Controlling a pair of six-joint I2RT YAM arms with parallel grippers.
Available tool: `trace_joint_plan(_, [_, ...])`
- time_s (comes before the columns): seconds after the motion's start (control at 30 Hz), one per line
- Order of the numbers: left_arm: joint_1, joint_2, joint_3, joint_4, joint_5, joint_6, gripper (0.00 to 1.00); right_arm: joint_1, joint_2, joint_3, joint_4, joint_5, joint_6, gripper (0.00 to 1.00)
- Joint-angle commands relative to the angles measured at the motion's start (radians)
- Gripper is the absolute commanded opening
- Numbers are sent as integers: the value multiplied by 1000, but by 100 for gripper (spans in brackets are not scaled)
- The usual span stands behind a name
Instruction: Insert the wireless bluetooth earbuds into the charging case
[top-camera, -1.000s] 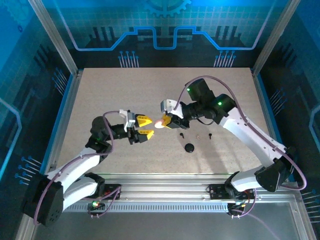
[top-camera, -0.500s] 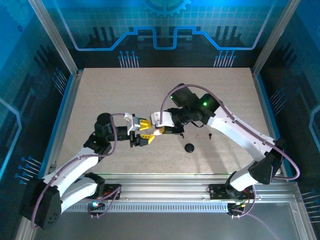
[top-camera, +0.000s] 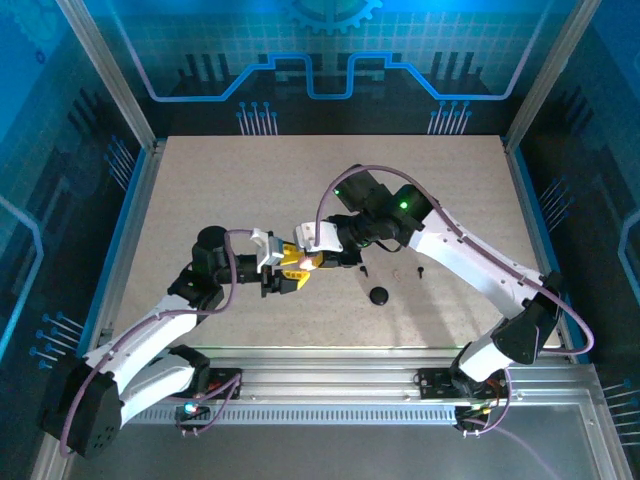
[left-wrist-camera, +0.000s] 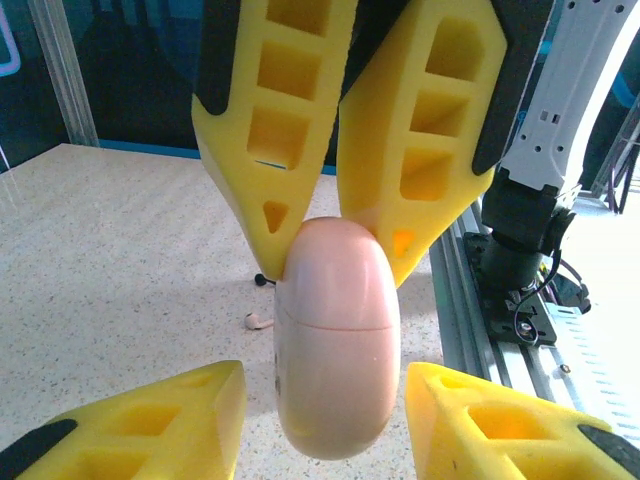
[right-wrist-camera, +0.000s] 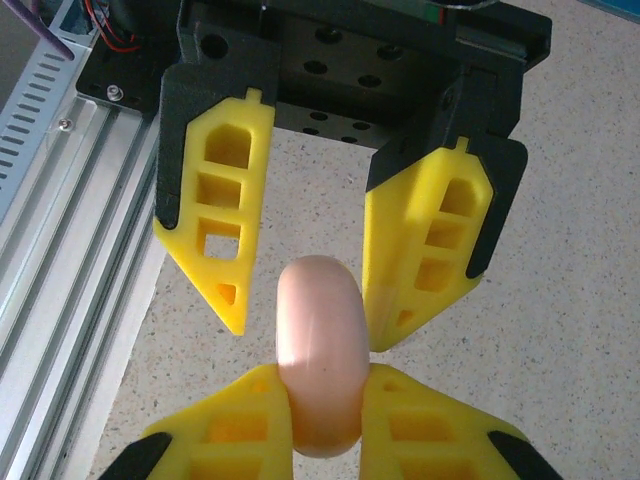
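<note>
Right gripper (right-wrist-camera: 322, 380): pinching a smooth, pale-pink, rounded plastic charging case (right-wrist-camera: 318, 330) edge-on, above the table's middle. Left gripper (left-wrist-camera: 325, 378): yellow fingers spread, flanking the case. Three tiny stubby earbuds (top-camera: 365, 270), black and pale: loose on the speckled beige tabletop (top-camera: 200, 190), at the case's 3 o'clock. Round black puck (top-camera: 379, 295): 4 o'clock.
</note>
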Motion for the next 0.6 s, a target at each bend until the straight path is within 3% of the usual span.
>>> trace_joint_plan(0.0, [-11, -16, 32, -11, 1, 24, 46, 14, 16, 28, -2, -36, 13, 15])
trace_joint_plan(0.57, [-19, -17, 27, 11, -7, 18, 39, 14, 47, 52, -4, -54, 36, 16])
